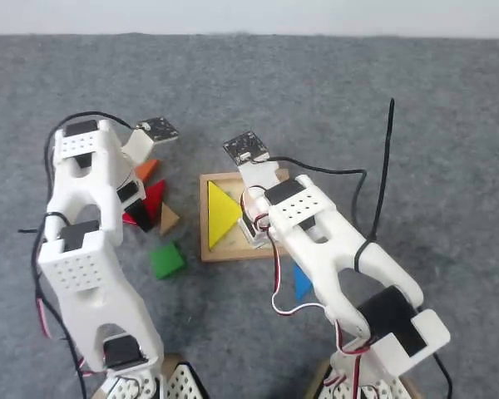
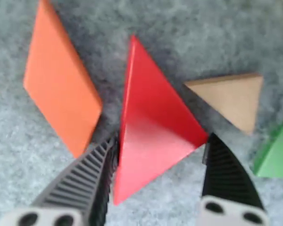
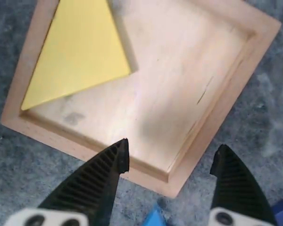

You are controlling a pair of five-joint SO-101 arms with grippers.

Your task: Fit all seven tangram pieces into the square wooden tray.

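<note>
Gripping hand, left: the left gripper (image 2: 161, 139) straddles the red triangle (image 2: 151, 136), with its jaws spread about as wide as the piece. One ribbed fingertip (image 2: 101, 162) lies against a long edge and the other meets the opposite corner, so the piece looks pinched between them.
Red triangle: out on the grey mat (image 1: 382, 91), to the left of the tray. I cannot tell whether it lies flat or is raised a little.
Right hand: the right gripper (image 3: 172, 148) hangs over the tray's edge on the side towards the arm bases. Its jaws are spread wide apart with nothing between them.
Tray: the square wooden tray (image 3: 226, 108) sits on the mat between the two arms, and most of its floor is bare wood.
Yellow triangle: the yellow triangle (image 3: 78, 52) lies flat inside the tray. Its long edge runs along the rim on the left arm's side.
Orange piece: the orange piece (image 2: 59, 80) is flat on the mat just beside the red triangle, apart from it.
Tan triangle: the tan triangle (image 2: 233, 96) is near the red triangle's other side, towards the tray.
Green piece: the green piece (image 1: 166, 259) stands alone on the mat, nearer the arm bases than the tan triangle.
Blue piece: a blue piece (image 1: 302, 281) lies on the mat outside the tray, beneath the right arm.
</note>
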